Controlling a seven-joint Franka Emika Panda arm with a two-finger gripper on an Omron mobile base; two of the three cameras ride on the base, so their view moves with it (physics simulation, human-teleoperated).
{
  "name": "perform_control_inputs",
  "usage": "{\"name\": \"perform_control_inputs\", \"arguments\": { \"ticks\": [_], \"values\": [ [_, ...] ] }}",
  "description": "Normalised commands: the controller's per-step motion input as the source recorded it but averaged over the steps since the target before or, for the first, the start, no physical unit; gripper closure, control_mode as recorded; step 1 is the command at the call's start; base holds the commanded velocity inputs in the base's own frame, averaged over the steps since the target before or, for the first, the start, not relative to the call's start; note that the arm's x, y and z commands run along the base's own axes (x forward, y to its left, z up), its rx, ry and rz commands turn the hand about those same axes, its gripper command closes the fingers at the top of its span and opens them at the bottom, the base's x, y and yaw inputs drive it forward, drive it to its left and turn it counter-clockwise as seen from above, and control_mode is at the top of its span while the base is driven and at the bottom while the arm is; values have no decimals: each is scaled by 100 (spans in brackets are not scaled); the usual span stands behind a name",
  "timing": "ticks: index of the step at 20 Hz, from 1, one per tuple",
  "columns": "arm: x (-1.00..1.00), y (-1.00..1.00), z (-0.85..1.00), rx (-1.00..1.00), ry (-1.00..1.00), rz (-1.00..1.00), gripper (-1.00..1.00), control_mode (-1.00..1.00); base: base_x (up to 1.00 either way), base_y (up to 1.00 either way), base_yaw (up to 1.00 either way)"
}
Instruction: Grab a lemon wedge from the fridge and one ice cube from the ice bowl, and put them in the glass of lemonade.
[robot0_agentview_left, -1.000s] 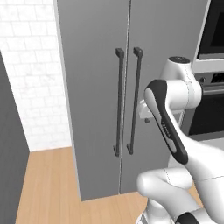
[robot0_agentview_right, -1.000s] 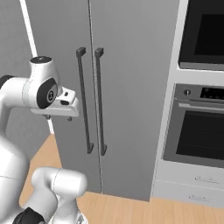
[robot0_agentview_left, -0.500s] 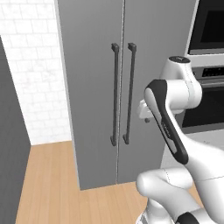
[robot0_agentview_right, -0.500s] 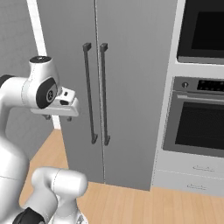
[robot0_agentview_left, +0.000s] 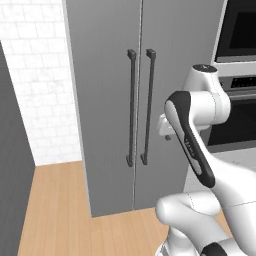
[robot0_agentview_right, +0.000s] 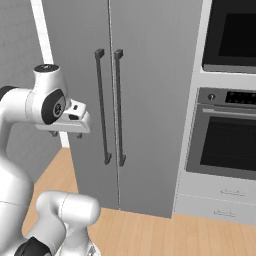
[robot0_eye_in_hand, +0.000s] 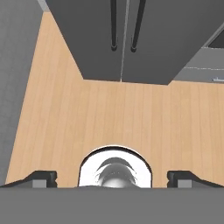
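The tall grey two-door fridge (robot0_agentview_left: 150, 100) is seen shut, dark bar handles side by side. The tool (robot0_eye_in_hand: 112, 178) is spread wide, apparently empty, above the wooden floor (robot0_eye_in_hand: 87, 118).

One fridge (robot0_agentview_left: 150, 100) with two closed doors and two dark bar handles (robot0_agentview_left: 131, 107). Two ovens (robot0_agentview_right: 227, 140), stacked. Two drawers (robot0_agentview_right: 220, 200) beneath them.

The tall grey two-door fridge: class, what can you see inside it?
Nothing inside shows. Both doors of the tall grey two-door fridge are shut, their long dark vertical bar handles side by side, so its contents are covered.
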Motion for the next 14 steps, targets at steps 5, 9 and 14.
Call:
{"name": "perform_control_inputs", "arguments": {
  "ticks": [5, 9, 14],
  "values": [
    [-1, -1, 1, 0, -1, 1, -100, -100, 0, 0, 0],
    [-9, 6, -5, 0, -8, 0, -100, -100, 0, 0, 0],
    [-99, 22, 60, 0, -71, 0, -100, -100, 0, 0, 0]
  ]
}}
